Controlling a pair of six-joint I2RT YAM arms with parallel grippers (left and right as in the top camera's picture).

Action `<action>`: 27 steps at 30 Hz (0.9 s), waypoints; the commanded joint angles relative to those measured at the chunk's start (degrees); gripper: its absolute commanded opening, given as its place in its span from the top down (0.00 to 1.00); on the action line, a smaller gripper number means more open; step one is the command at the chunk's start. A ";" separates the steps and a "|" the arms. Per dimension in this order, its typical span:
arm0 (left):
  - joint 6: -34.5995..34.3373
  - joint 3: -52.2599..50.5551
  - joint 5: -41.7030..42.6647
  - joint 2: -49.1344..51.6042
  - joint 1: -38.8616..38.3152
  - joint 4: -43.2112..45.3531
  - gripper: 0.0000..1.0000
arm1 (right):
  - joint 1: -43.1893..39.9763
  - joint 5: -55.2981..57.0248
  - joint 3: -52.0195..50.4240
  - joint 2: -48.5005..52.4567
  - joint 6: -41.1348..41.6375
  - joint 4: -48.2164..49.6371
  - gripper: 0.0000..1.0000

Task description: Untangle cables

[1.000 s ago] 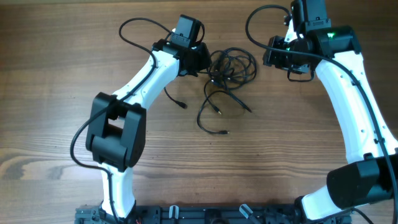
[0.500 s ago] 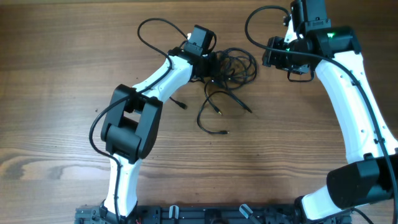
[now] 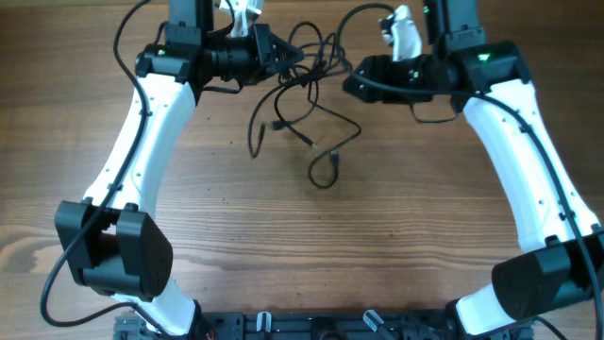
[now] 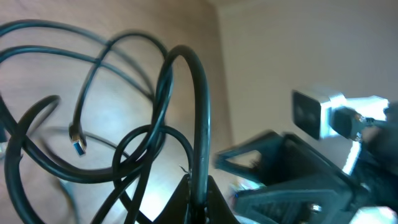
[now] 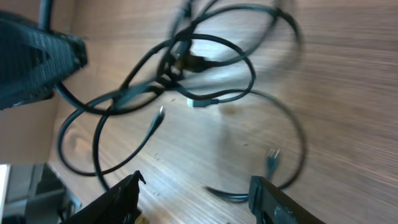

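Left tool (image 4: 198,186) is pinched tight, fingers pressed together, with one strand of the cables (image 4: 204,124) clamped right at its tip! From the left wrist view, that strand arches up out of the closed fingers and curls over, and more loops cross just beyond the tip. A small blue-tipped plug (image 4: 78,146) dangles off to one side.

From overhead, the left tool (image 3: 289,60) points straight at the right tool (image 3: 351,81), and the two are near each other, tip facing tip. The bunched part of the cables (image 3: 310,68) sits between them, at the nose of the left tool. Long loops trail away from both tools above the wooden counter (image 3: 283,246), ending in a small loop well clear of either tip.

Right tool (image 5: 196,180) stands wide, its two fingers (image 5: 127,196) spread apart with nothing between them. Ahead of those fingers the tangle (image 5: 180,62) crosses over itself, with a big loop swinging out to one side and a plug end (image 5: 273,155) hanging in the air close to one finger. The left tool shows as a dark wedge beyond the tangle.
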 commanded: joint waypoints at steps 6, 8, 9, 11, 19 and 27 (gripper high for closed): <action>5.20 0.09 18.80 0.57 3.41 -9.16 0.96 | 4.50 -2.51 2.89 -0.66 12.76 1.22 0.47; 5.20 0.09 15.72 0.57 3.41 -9.16 0.96 | 4.92 -4.42 2.89 -0.63 15.67 1.44 0.46; 5.20 0.09 13.35 0.57 3.37 -9.38 0.96 | 5.01 -4.87 2.86 -0.63 17.29 1.55 0.46; 5.20 0.09 13.09 0.57 2.97 -9.29 0.96 | 5.18 -4.85 2.86 -0.33 20.22 2.40 0.46; 5.22 0.09 13.03 0.59 2.01 -9.11 0.96 | 7.76 -8.63 0.48 3.98 29.55 9.29 0.50; 5.20 0.09 11.39 0.59 2.01 -9.11 0.96 | 7.74 -5.99 0.33 6.47 30.12 8.79 0.54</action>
